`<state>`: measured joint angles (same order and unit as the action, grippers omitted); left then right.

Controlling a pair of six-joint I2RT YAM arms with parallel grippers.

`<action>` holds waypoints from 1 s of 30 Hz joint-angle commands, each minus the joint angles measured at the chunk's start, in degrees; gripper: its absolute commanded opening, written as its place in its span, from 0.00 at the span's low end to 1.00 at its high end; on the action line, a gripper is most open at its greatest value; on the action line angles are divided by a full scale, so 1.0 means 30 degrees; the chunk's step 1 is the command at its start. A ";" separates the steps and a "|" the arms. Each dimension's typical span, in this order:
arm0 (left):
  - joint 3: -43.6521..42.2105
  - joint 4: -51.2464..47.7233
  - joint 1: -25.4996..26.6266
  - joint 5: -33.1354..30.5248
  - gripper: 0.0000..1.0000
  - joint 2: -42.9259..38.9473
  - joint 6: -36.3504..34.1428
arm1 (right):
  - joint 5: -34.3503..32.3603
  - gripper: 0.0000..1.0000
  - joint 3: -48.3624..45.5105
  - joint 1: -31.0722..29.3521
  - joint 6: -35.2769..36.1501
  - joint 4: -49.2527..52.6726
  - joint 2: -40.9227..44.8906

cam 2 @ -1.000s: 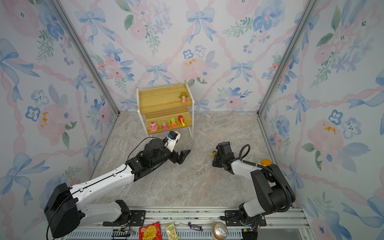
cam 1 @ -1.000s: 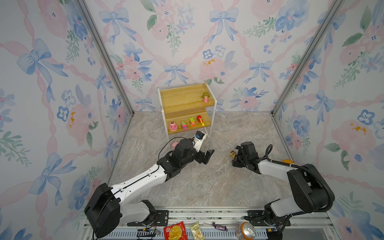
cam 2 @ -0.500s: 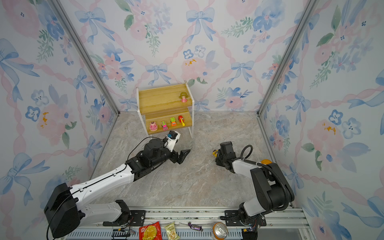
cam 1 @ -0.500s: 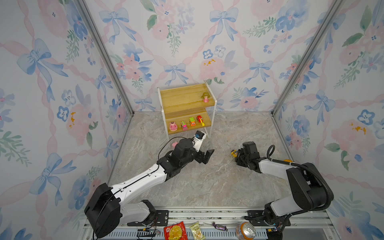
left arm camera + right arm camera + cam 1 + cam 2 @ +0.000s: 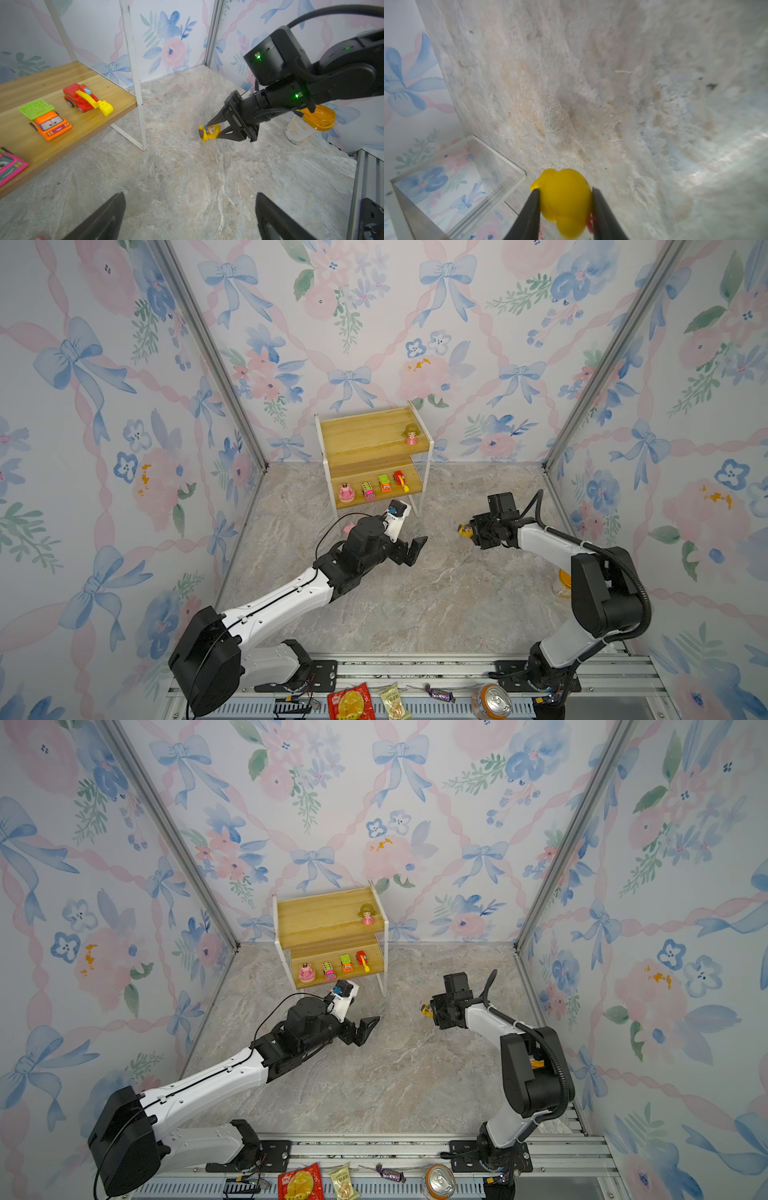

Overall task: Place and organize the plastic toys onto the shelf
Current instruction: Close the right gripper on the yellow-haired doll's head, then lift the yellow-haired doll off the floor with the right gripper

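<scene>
Your right gripper (image 5: 214, 130) is closed tight on the yellow-haired figure (image 5: 208, 136), low at the floor (image 5: 436, 605), well right of the shelf (image 5: 365, 435). The shelf lies far-left of those jaws. Your left gripper (image 5: 411, 551), wide open and empty, sits nearer it.

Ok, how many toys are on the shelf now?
5. Top board of the shelf: pink-dress doll. Lower board: round pink figure, pink car, green-orange car, red car, in a row. More may hide under the top board.
</scene>
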<state>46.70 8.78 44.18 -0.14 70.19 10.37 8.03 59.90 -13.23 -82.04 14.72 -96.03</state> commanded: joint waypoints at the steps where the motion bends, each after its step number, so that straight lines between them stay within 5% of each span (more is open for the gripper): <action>1: -0.0302 0.0299 -0.0134 -0.0216 0.98 -0.0469 0.0088 | 0.0660 0.16 0.1419 -0.0437 0.6633 0.5623 -0.0492; 9: -0.0218 0.0342 -0.0282 0.0009 0.98 -0.0267 0.0045 | -0.0200 0.18 0.2592 -0.2533 1.6265 1.0084 -0.1317; 12: -0.0185 0.0331 -0.0285 0.0047 0.98 -0.0234 0.0059 | -0.0748 0.17 0.2924 -0.3577 1.8189 1.0769 -0.1319; 25: -0.0126 0.0355 -0.0314 0.0274 0.98 -0.0059 0.0135 | -0.0933 0.25 0.4863 -0.4260 2.2018 1.1714 -0.3942; 30: -0.0154 0.0400 -0.0314 0.0353 0.98 -0.0178 0.0172 | -0.1317 0.37 0.5717 -0.4194 2.2395 1.1843 -0.4274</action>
<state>46.44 8.97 43.68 0.10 69.93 10.37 6.50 75.59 -25.93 -17.19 47.66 -107.35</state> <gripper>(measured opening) 0.980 0.369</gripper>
